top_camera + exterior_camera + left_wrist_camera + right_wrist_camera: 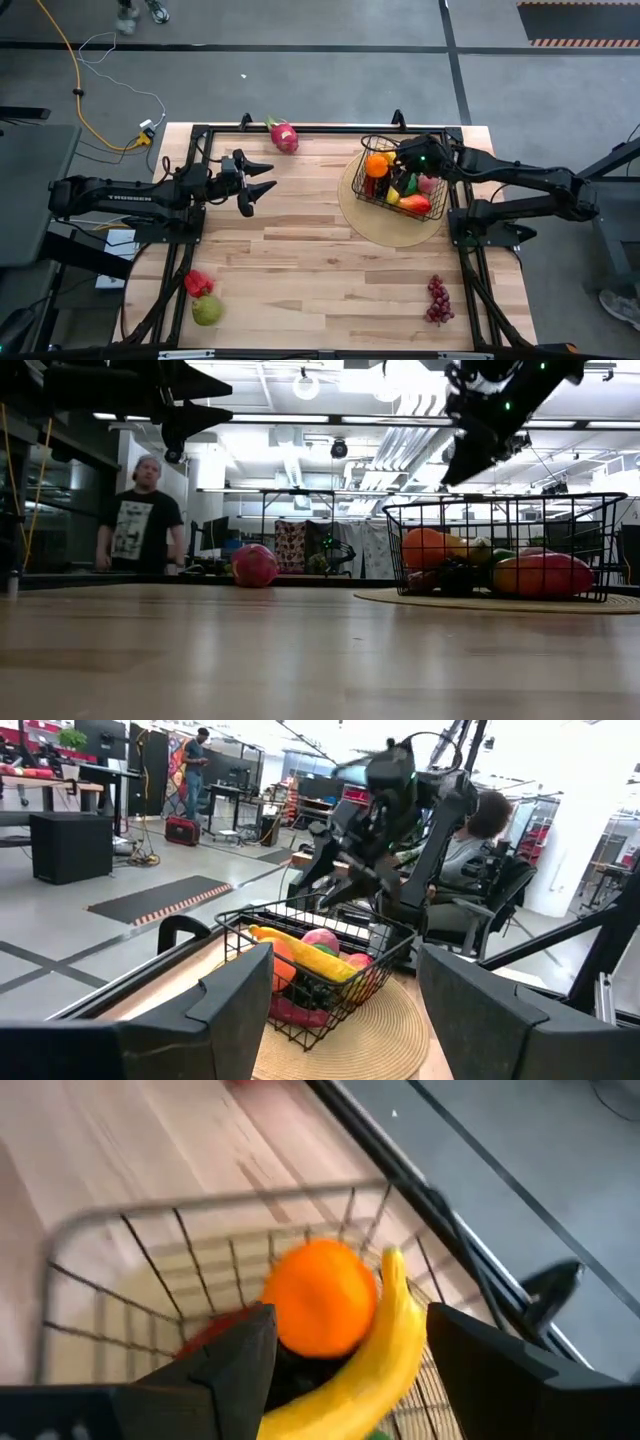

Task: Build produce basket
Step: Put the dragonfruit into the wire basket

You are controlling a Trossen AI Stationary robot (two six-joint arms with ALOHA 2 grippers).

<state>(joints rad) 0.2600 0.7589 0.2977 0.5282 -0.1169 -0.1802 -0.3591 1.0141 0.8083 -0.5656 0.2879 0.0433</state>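
Left to right. The red pepper (197, 283) and green pear (207, 310) lie at the near left corner of the bench (300, 250), well apart from the left end effector (258, 187), which hangs open and empty above the boards. The dragon fruit (284, 136) lies beyond it at the far edge. The wire basket (372, 190) stands on a round woven mat (385, 228) directly beneath the right end effector (414, 156), whose fingers are spread and empty; the orange (320, 1298) and banana (375, 1355) lie just below them among other produce. The purple grapes (437, 299) lie well nearer the front edge. Judged step: a piece just deposited. The next move calls for lifting clear of the rim and reaching for loose produce.
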